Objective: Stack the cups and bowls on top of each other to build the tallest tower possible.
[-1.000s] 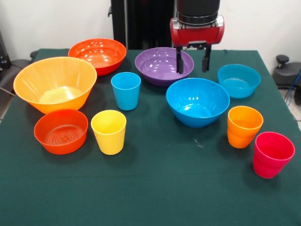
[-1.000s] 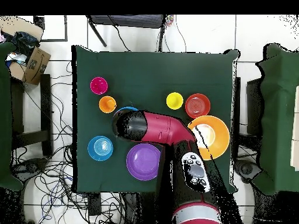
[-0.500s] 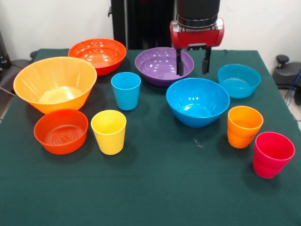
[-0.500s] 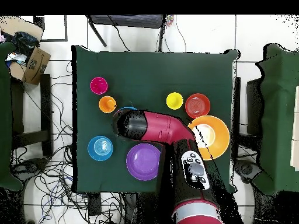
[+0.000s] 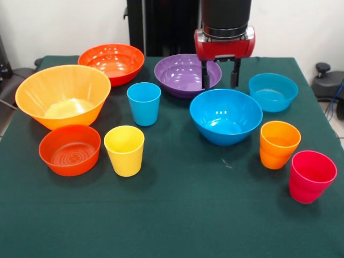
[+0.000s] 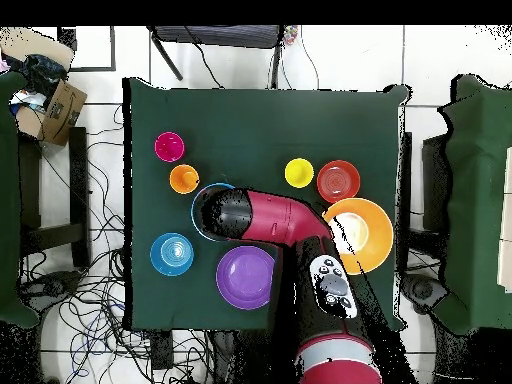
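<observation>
The claw (image 5: 220, 80) hangs open and empty, its two dark fingers spread apart above the middle of the large blue bowl (image 5: 226, 115). Nothing is stacked: every piece sits separately on the green table (image 5: 177, 215). The small teal-blue bowl (image 5: 273, 91) lies to the right, with the orange cup (image 5: 278, 144) and pinkish red cup (image 5: 311, 176) nearer the front. The blue cup (image 5: 144, 103) and yellow cup (image 5: 124, 150) stand mid-table, beside the large light orange bowl (image 5: 62, 95), the small red-orange bowl (image 5: 69, 150) and the medium red-orange bowl (image 5: 112, 63).
</observation>
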`<state>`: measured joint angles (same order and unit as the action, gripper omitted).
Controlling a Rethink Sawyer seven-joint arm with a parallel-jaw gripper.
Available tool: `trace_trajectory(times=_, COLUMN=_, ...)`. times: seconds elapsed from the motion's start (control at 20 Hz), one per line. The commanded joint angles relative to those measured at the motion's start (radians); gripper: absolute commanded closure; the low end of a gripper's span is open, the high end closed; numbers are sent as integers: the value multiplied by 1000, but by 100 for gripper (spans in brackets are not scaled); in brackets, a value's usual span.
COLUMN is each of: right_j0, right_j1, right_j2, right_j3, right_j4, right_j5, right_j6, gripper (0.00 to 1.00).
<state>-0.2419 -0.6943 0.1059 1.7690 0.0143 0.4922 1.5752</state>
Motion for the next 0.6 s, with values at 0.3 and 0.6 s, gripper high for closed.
trace_trajectory(times=0.3, right_j0=-1, right_j1=12, right_j2=68, right_j3=-31, right_j4=-65, right_j5=78, right_j6=1, gripper=0)
trace_trajectory(times=0.6, right_j0=1, right_j1=7, right_j2=62, right_j3=-45, right_j4=-62, right_j5=103, right_j6=2, gripper=0)
